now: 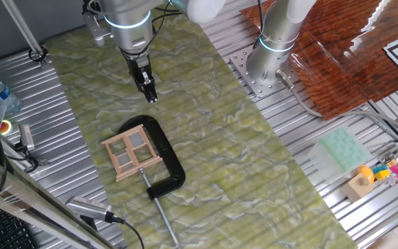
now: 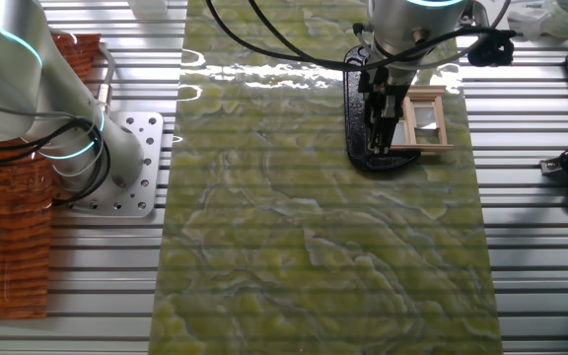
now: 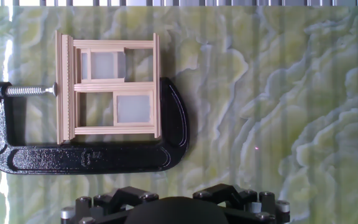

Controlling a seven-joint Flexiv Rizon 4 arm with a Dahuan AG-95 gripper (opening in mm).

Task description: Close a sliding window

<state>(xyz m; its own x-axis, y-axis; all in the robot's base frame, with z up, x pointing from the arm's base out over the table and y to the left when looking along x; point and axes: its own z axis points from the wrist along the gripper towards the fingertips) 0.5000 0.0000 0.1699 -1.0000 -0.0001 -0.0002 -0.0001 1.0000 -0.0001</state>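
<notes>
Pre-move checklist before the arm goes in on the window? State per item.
1. Sliding window in view, lying flat on the green mat: ok.
2. Window held: black C-clamp wraps it, screw tip against the frame's side: ok.
3. Window shut: not ok; in the hand view the two sashes sit offset, with open gaps in the frame.
4. Gripper clear of the window: ok; one fixed view shows it above the mat, apart from the clamp.
5. Gripper opening: cannot tell; the fingertips are too small in the fixed views and out of the hand view.
6. Path over the mat between gripper and window: not ok, the clamp's black frame lies there.
</notes>
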